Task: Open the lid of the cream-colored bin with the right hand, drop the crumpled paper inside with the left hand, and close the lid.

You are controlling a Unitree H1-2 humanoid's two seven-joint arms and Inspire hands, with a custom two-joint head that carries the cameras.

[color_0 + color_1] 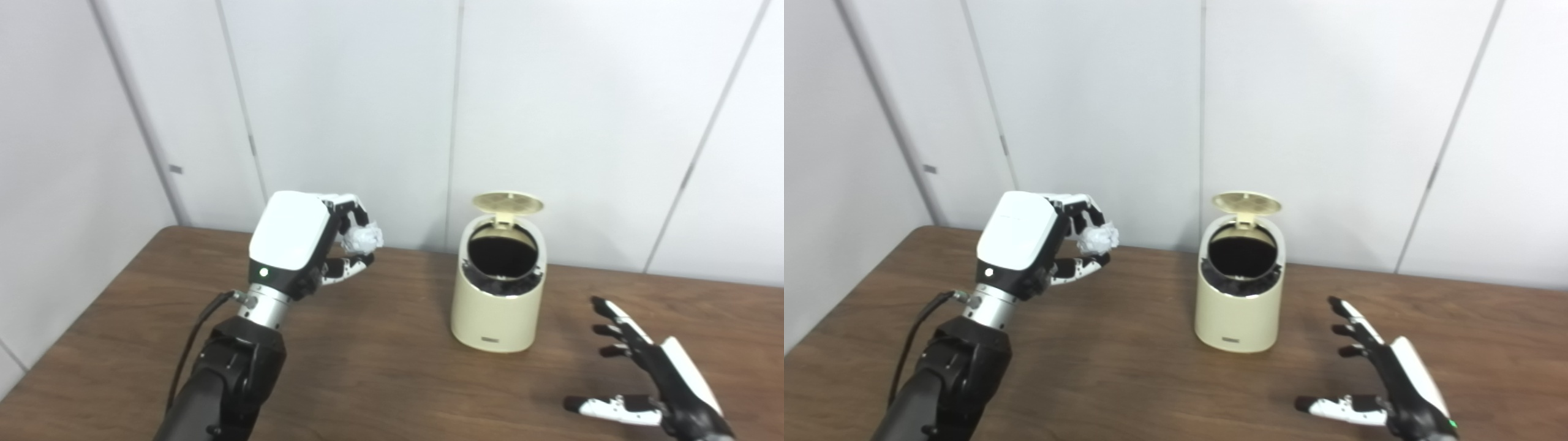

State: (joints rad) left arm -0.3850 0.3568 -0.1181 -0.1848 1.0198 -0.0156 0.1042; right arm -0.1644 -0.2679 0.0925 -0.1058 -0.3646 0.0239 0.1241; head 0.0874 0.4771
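Observation:
The cream-colored bin (497,312) stands on the wooden table, right of centre. Its round lid (508,203) is tipped up at the back, and the dark opening (502,254) shows. My left hand (306,242) is raised above the table to the left of the bin, shut on a white crumpled paper ball (362,238) pinched at its fingertips. The paper hangs at about the height of the bin's opening, well to its left. My right hand (649,373) rests low at the front right, open with fingers spread, apart from the bin.
The brown wooden table (380,367) runs to a white panelled wall (367,110) just behind the bin. A black cable (196,334) loops off my left wrist.

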